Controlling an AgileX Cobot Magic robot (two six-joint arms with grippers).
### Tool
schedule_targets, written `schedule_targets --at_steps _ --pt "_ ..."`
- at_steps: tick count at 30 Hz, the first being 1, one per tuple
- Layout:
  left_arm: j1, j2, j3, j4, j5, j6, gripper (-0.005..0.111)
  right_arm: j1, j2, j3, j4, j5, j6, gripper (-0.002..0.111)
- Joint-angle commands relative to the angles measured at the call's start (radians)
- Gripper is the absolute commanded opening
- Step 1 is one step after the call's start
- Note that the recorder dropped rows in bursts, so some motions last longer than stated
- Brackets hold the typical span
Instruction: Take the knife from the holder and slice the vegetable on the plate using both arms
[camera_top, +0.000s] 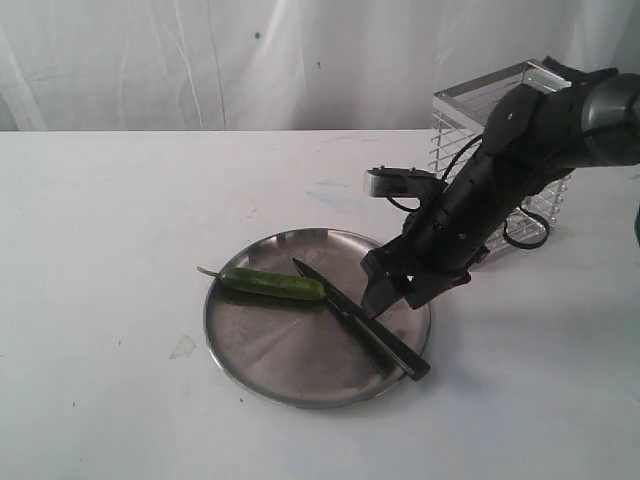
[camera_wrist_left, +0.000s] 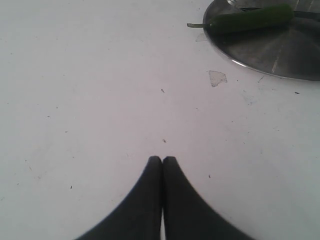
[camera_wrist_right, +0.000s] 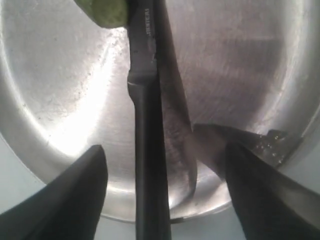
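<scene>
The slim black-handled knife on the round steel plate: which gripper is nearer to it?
Right. The right gripper, open, straddles the knife handle; the left gripper, shut, is over the white table, off the plate.

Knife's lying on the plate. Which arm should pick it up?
Right. The right gripper hangs open, straddling the knife at its handle; the left gripper is shut over the table, off the plate.

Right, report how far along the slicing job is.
Done: the knife is out of the holder, lying on the plate with its blade at the vegetable. In hand: the open right gripper straddles the handle, not gripping. Still to do: grasp the knife, bring over the shut left gripper from bare table, and slice; no slices visible.
</scene>
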Motion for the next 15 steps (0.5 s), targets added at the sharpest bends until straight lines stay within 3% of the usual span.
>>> schedule_targets --at_steps 1,15 --pt "-0.004 -0.004 0.004 -0.011 0.008 -0.006 0.0 -0.005 0.017 -0.004 0.004 0.008 -0.002 0.063" --pt "-0.004 -0.004 0.004 -0.011 0.008 -0.006 0.0 -0.003 0.05 -0.004 0.1 0.083 -0.1 0.063"
